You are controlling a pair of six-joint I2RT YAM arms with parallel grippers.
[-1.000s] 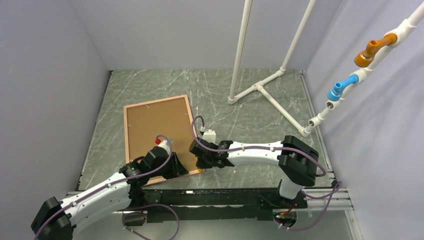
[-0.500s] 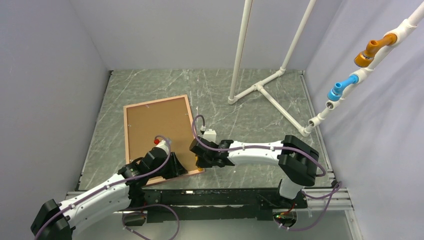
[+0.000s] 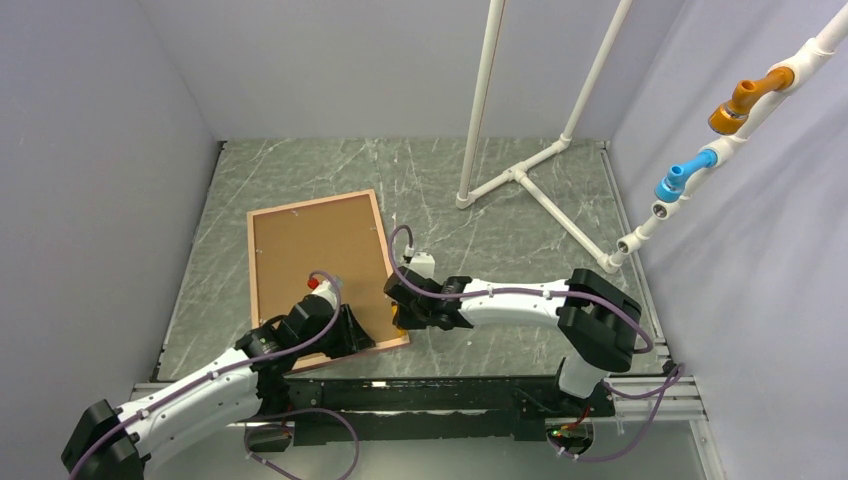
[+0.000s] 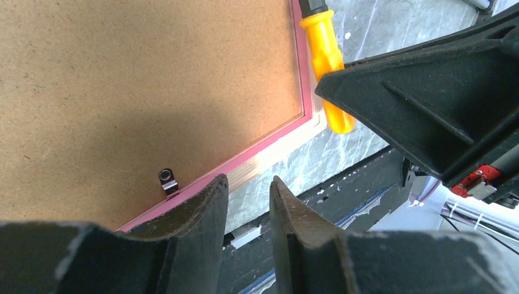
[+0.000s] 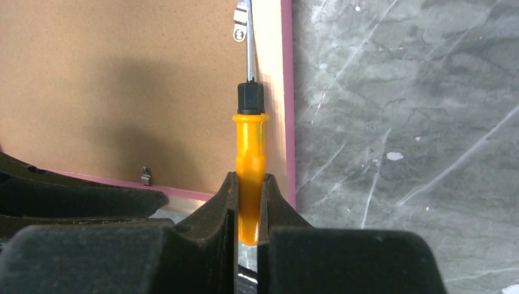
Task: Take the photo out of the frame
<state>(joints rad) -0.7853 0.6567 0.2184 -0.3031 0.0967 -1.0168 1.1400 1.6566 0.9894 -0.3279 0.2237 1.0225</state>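
Observation:
The pink frame [image 3: 251, 262] lies face down on the marble table, its brown backing board [image 3: 315, 250] up. The photo is hidden under the board. My right gripper [image 5: 248, 179] is shut on a yellow-handled screwdriver [image 5: 250, 144]. The screwdriver lies along the frame's right border [image 5: 286, 92], its tip at a metal tab [image 5: 240, 27]. In the top view this gripper [image 3: 400, 312] is at the frame's near right corner. My left gripper [image 4: 248, 184] is slightly open and empty over the frame's near edge [image 4: 269, 147], next to another small tab [image 4: 166, 180]. In the top view it [image 3: 358, 335] is left of the right one.
A white PVC pipe stand [image 3: 520, 175] rises at the back right. A pipe with orange and blue fittings [image 3: 690, 180] runs along the right wall. Grey walls close in three sides. The black base rail [image 3: 430, 395] lies just below the frame's near edge.
My right gripper has moved a little away from me along the frame's right edge, with the screwdriver in it. The left arm has barely moved.

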